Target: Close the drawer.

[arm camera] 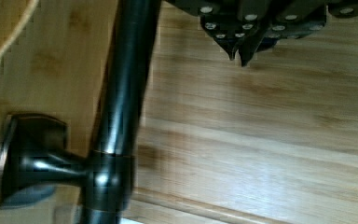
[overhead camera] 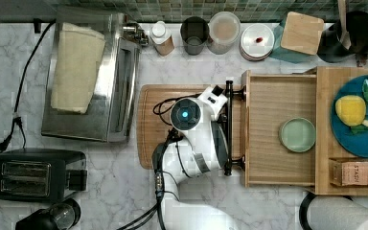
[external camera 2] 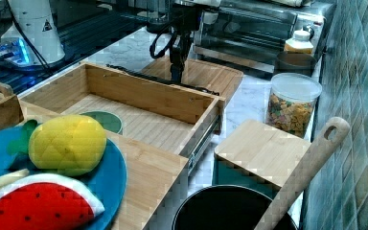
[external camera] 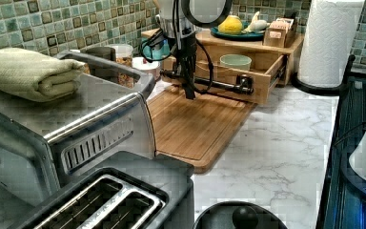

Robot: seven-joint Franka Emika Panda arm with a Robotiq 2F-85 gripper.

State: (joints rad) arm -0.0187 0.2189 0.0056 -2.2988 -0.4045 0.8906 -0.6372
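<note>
drawers [overhead camera: 268, 100]: 1, open
green bowls [overhead camera: 297, 134]: 1
cutting boards [overhead camera: 148, 120]: 1
toaster ovens [overhead camera: 120, 76]: 1
toasters [overhead camera: 33, 175]: 1
paper towel rolls [external camera: 329, 38]: 1
blue plates [overhead camera: 338, 120]: 1
folded towels [overhead camera: 76, 67]: 1

Arm was just left of the middle of the drawer's [overhead camera: 273, 134] bar handle [overhead camera: 229, 96] in the top view. Wrist view cut the handle off at both ends. Fingertips [arm camera: 235, 46] possibly together; contact with the handle not discernible.
</note>
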